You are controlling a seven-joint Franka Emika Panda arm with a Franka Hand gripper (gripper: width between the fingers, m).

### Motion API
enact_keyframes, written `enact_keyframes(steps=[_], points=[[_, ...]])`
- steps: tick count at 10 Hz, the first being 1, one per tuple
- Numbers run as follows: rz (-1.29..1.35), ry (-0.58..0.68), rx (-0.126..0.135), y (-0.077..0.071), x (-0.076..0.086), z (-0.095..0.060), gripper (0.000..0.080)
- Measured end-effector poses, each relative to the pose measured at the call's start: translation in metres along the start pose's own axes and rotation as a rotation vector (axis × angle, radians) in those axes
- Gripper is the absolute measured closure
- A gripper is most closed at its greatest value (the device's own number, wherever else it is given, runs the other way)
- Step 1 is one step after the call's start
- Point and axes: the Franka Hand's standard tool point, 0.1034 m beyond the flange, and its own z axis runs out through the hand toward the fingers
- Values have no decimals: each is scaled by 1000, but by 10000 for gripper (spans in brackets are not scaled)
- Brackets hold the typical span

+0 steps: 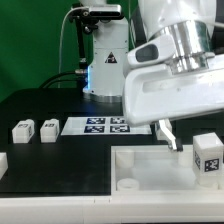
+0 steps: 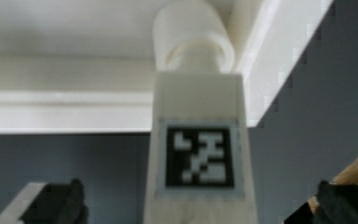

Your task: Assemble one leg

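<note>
A leg (image 1: 207, 155), a stubby white block with a black-and-white tag, stands on the right end of the large white tray-like piece (image 1: 150, 172). In the wrist view this leg (image 2: 199, 130) lies centred between my two dark fingers (image 2: 51, 205), with a gap on each side. My gripper (image 2: 199, 208) is open and holds nothing. In the exterior view the gripper (image 1: 190, 140) hangs just above and beside the leg. Two more legs (image 1: 22, 130) (image 1: 48, 129) sit on the black table at the exterior view's left.
The marker board (image 1: 105, 125) lies flat at the table's middle back. A white part (image 1: 3, 160) shows at the exterior view's left edge. The robot base (image 1: 103, 60) stands behind. The tray's raised white rim (image 2: 87, 100) runs close by the leg.
</note>
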Motion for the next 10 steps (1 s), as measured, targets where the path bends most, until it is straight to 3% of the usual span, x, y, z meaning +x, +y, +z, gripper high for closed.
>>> enact_keyframes(steps=[3, 6, 9, 10], points=[[0, -104, 25, -5, 20, -1, 151], [8, -380, 71, -5, 17, 2, 151], [22, -666, 123, -1, 2, 0, 151], [34, -701, 129, -1, 0, 5, 151]])
